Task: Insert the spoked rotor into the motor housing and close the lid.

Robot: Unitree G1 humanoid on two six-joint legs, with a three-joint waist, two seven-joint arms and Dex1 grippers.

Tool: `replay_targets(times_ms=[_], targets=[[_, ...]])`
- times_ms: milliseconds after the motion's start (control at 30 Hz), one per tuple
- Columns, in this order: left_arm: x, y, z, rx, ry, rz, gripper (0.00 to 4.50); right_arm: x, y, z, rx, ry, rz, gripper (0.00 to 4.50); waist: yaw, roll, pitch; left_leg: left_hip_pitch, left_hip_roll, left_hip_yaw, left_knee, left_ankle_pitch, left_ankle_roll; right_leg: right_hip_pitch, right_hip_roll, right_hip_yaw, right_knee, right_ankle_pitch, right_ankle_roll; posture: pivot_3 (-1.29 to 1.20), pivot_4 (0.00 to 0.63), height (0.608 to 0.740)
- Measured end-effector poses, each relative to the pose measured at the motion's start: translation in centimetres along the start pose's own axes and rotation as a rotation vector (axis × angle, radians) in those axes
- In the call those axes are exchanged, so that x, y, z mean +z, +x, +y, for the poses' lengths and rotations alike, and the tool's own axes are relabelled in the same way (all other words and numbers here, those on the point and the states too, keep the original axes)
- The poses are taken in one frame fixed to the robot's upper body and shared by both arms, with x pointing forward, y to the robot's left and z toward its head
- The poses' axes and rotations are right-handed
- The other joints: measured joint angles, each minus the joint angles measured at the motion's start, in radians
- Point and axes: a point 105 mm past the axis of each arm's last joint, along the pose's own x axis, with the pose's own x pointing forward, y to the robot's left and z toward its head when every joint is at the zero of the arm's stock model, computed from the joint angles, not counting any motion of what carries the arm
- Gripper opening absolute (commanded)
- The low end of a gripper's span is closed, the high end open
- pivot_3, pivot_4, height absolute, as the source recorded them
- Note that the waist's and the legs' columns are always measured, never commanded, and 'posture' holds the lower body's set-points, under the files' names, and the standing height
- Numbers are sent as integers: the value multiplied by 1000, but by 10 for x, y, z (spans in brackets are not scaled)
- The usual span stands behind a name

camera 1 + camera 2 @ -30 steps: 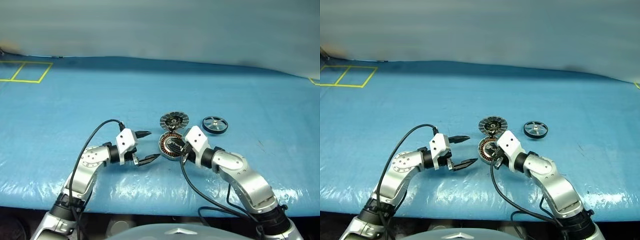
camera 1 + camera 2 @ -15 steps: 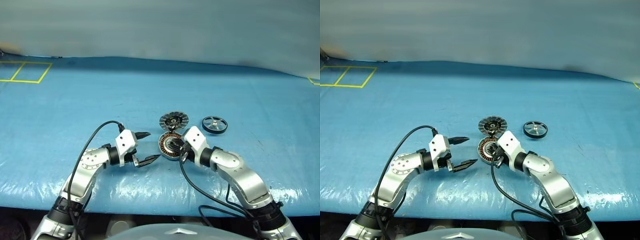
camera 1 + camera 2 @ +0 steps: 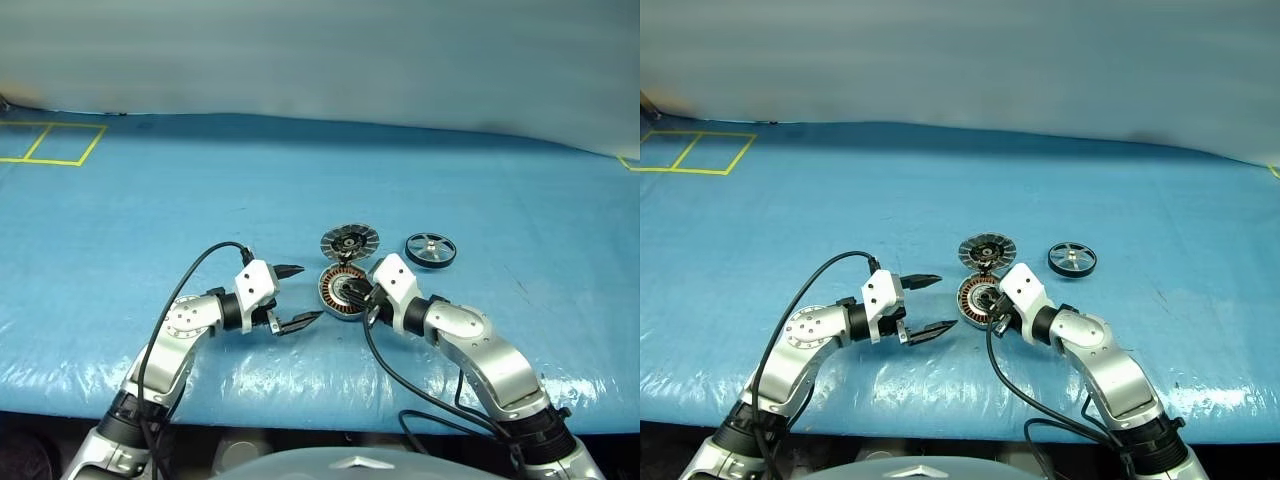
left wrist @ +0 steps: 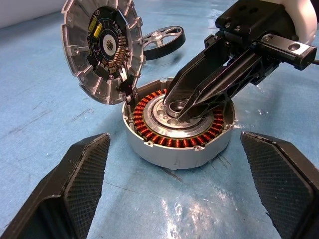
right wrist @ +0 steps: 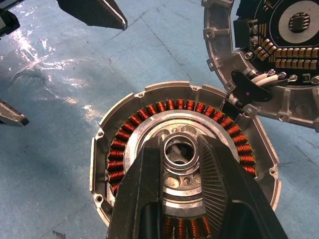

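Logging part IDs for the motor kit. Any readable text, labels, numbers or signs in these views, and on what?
No readable text anywhere.
Lid: its circuit board carries chips and a yellow component; any markings are too small to read.
Motor housing: no lettering visible.
Spoked rotor: no lettering visible.
Blue table cover: yellow taped squares at the far left corner, with no lettering.

1. Both arms are built of rounded silver-grey metal segments, joined by black collars.
2. A round silver joint cap, ringed by small screws, is seen on the left arm.
3. A white housing block is carried at each wrist.
4. Each arm is followed by a black cable, looped loosely from wrist housing to lower arm.
5. The left hand (image 3: pixel 294 296) is formed of two black pointed fingers (image 4: pixel 82 177) with a cross-hatched inner texture.
6. The right hand (image 4: pixel 182 107) is likewise black, with ribbed tapered fingers (image 5: pixel 219 184).
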Motion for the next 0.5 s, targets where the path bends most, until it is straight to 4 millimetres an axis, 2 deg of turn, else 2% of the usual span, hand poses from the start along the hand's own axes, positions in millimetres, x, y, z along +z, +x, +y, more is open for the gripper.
replay_targets(times_ms=[500], targets=[[-2,1,-1,-6,-1,5,4500,-1,1,0,-13,22,4,645,0,0,0,1,0,0,1,0,0,1,0,0,0,0,0,0,150,740]])
